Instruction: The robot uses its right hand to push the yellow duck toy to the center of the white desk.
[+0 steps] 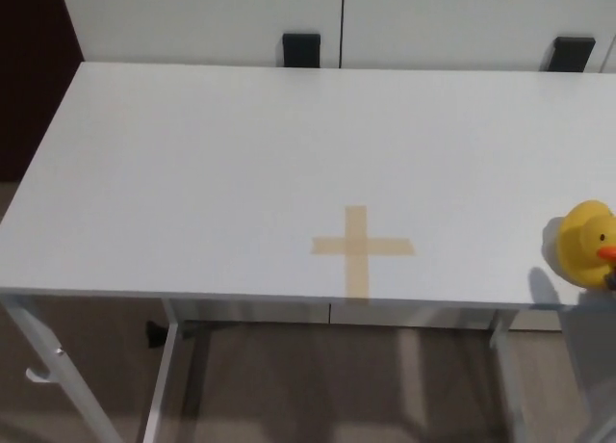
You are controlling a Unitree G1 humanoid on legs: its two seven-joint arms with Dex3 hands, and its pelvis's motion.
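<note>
Nearest the camera, below the front edge of the tabletop (192, 173), the white metal legs (164, 376) of the desk stand on a brownish floor (289, 395). A small hook-like fitting (38, 371) sticks out from the leg at the lower left.

Of the robot's hands, only a dark fingertip of the right one shows in the head view, so whether they are spread or closed cannot be told.

On the tabletop, close to the front edge and a little right of the middle, a cross of tan tape (361, 248) lies flat on the white surface. Well to the right of it, at the right border of the picture, sits the yellow duck toy (582, 245). It is upright, near the front edge, with its orange beak (606, 253) pointing right toward the frame edge. Part of the duck is cut off by the border. It casts a soft grey shadow on the tabletop to its left. The duck and the tape cross are well apart.

Beyond the far edge of the tabletop stand white cabinet panels (192, 19), split by a thin vertical seam. Two black blocks (301, 50) sit just behind the far edge, one near the middle and one at the far right. A dark wall area (34, 87) fills the left side.
</note>
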